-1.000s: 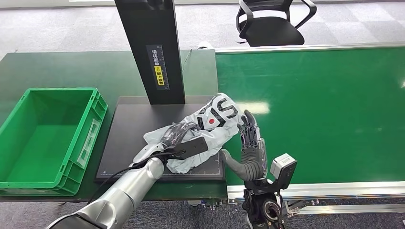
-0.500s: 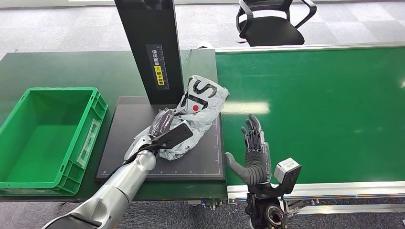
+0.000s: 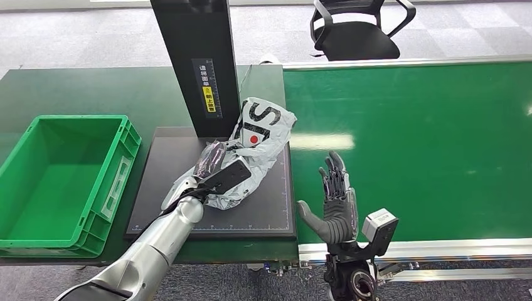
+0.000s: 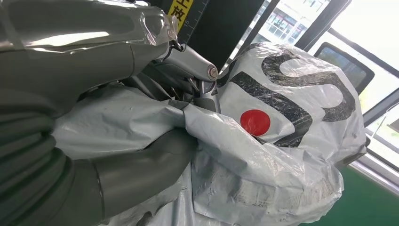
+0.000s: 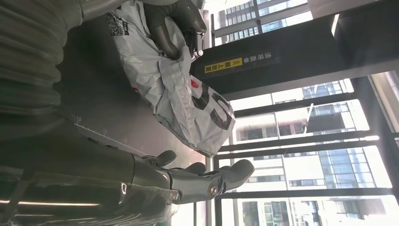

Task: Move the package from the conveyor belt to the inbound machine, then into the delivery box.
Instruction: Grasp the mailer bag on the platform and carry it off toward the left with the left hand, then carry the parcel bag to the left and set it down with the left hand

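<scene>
The package [image 3: 257, 147] is a crumpled grey plastic mailer with black letters and a red dot. It is held above the black platform [image 3: 169, 200] of the inbound machine, its far end leaning by the black column [image 3: 197, 63]. My left hand [image 3: 216, 172] grips its near end; up close the thumb [image 4: 141, 174] and fingers [image 4: 188, 61] pinch a fold of the package [image 4: 282, 141]. My right hand [image 3: 335, 200] stands upright with fingers spread over the belt's near edge, holding nothing, apart from the package [image 5: 188, 103]. Its fingers [image 5: 202, 181] are extended.
An empty green delivery box [image 3: 59, 182] sits left of the platform on the dark green table. The green conveyor belt [image 3: 426, 144] stretches to the right, with a metal rail along its front. An office chair [image 3: 357, 28] stands behind the belt.
My left hand has lifted the package a little above the platform, toward the column. My right hand has stayed open and empty by the belt's near edge.
</scene>
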Tool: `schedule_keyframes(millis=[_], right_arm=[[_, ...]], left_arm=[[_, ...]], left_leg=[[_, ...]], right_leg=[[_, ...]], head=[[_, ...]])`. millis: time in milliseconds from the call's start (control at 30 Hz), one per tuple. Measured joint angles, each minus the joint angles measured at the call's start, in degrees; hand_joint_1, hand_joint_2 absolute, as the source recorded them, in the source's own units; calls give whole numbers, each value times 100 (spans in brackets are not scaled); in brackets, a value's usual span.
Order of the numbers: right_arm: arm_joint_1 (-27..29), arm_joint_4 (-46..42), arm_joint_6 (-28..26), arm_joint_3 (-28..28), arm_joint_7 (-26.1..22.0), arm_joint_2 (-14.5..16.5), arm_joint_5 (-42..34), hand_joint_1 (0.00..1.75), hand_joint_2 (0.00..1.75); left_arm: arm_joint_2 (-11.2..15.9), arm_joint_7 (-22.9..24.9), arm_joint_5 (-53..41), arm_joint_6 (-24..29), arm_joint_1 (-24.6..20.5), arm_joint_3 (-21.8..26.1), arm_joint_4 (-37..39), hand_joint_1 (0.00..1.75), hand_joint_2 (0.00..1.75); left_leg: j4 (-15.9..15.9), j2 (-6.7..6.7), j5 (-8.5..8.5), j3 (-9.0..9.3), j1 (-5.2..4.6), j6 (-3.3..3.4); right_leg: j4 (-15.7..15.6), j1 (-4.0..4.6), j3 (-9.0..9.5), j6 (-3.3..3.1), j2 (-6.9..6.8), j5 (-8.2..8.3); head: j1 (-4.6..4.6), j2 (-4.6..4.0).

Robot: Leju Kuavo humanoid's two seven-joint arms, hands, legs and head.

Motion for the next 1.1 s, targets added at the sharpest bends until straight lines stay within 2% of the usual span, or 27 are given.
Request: schedule_keyframes(millis=[167,333,433,500,567,633,733,833,967,1100], right_arm=[[152,-120,-44,-27,-6,0,31,0,175],[386,-300,-69,-77,-16,-2,68,0,175],[468,-361,-105,-91,-21,3,73,0,175],[536,-393,-110,-135,-26,13,73,0,175],[631,-445,-54,-227,-32,23,73,0,175],[691,-494,34,-316,-31,43,84,0,175],[695,-532,123,-367,-9,110,120,0,175],[685,-538,161,-390,-1,163,142,0,175],[651,-538,180,-411,7,203,146,0,175],[647,-538,198,-439,12,223,144,0,175]], left_arm=[[175,-157,361,319,126,99,-489,175,175],[682,88,553,189,549,405,-1838,175,175],[1083,253,688,275,1042,756,-2799,175,175],[1562,241,1254,248,1484,1273,-3501,175,175],[2060,33,1829,-193,1881,2108,-4079,175,175],[2345,-151,1906,-691,2140,2969,-4505,175,175],[2473,-215,1761,-954,2483,3805,-5058,175,175],[2475,-218,1760,-975,2831,4295,-5503,175,175],[2467,-218,1881,-1016,3127,4690,-5892,175,175],[2472,-141,1907,-1116,3206,4878,-6097,175,175]], left_leg=[[-1,5,0,-3,1,0],[-4,18,0,-8,3,-1],[-11,41,-4,-15,3,-5],[-17,82,-15,3,3,-18],[-19,112,-22,22,8,-30],[-19,94,-21,15,13,-33],[-20,65,-20,8,14,-33],[-20,65,-21,8,13,-31],[-19,54,-21,8,12,-31],[-20,46,-21,9,14,-32]], right_leg=[[2,1,-2,0,3,0],[6,3,-14,-2,11,-1],[12,3,-11,-3,32,-2],[16,4,-16,-9,76,-5],[18,7,-36,-16,111,-10],[19,12,-45,-22,92,-18],[18,14,-29,-28,56,-27],[13,12,-27,-28,57,-26],[11,11,-26,-28,50,-26],[12,13,-25,-28,48,-26]], head=[[-1,0],[0,0],[3,0],[3,0],[-8,0],[-14,0],[-10,0],[-10,0],[-11,0],[-11,0]])
